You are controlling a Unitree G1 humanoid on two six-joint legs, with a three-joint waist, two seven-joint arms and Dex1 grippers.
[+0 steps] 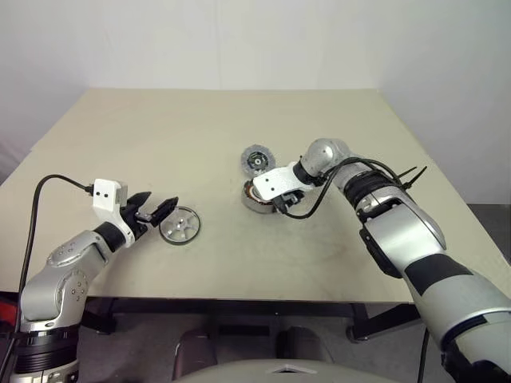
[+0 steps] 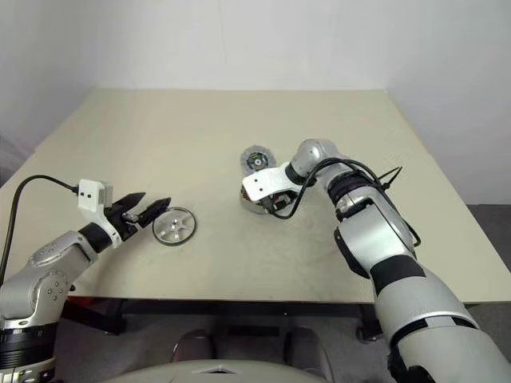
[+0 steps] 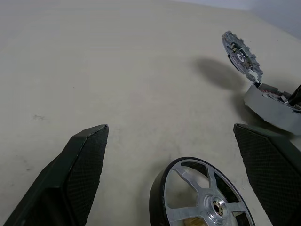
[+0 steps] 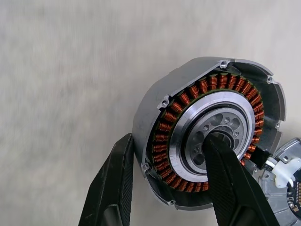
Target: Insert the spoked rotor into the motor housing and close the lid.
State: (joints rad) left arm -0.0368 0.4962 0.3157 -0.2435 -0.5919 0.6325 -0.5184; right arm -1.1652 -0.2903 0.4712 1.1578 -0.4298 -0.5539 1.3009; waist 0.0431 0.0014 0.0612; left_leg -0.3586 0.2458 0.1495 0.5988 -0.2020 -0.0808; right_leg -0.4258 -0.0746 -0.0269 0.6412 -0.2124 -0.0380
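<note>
Surface (image 1: 215, 136): beige, broad, carrying all the parts.

Right claw (image 4: 167, 183): reached in from the right, clenched on the wall of the motor housing, one finger (image 4: 115, 183) outside the shell, the other (image 4: 225, 174) inside the hollow centre.

Left claw (image 1: 153, 211): released, fingers spread wide, hovering just beside the spoked rotor without touching it.

Motor housing (image 4: 207, 136): silver-grey ring with copper windings around its inside, near the middle of the surface, open side up in the right claw's grip.

Lid (image 1: 257, 160): round, pale rim, dark centre, just behind the housing, close against it; contact could not be told.

Spoked rotor (image 1: 180, 225): flat grey disc lying on the surface near the front edge, well apart from housing and lid.
</note>
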